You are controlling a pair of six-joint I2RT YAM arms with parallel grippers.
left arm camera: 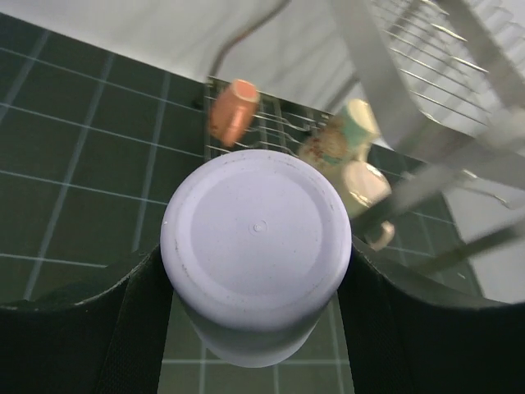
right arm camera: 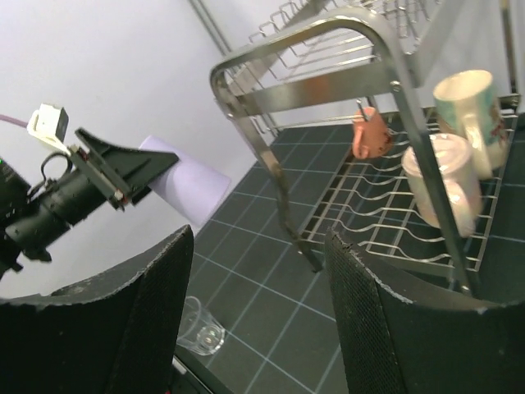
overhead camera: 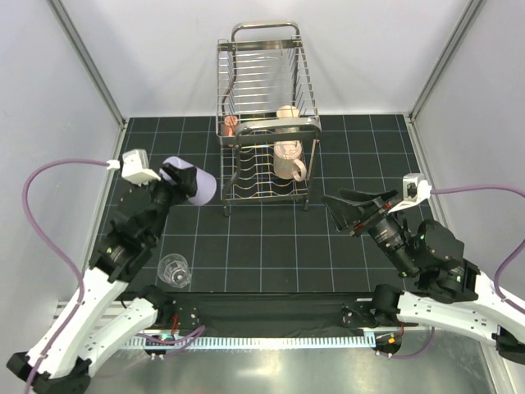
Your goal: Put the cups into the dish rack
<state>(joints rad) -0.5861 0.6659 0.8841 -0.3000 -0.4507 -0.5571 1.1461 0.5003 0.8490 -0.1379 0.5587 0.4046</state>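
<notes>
The left gripper [overhead camera: 182, 182] is grasping the lavender tumbler [left arm camera: 256, 238] by its sides, tipped over, just left of the dish rack [overhead camera: 267, 98]. It is looking like light, stiff, smooth plastic, probably slippery. The clear glass [overhead camera: 175, 268], front-left of the rack, is looking fragile and best gripped across its wall. The right gripper [overhead camera: 332, 215] is hanging released and empty, front-right of the rack. 3 glazed mugs [overhead camera: 287, 156] are sitting inside its shiny wire.
</notes>
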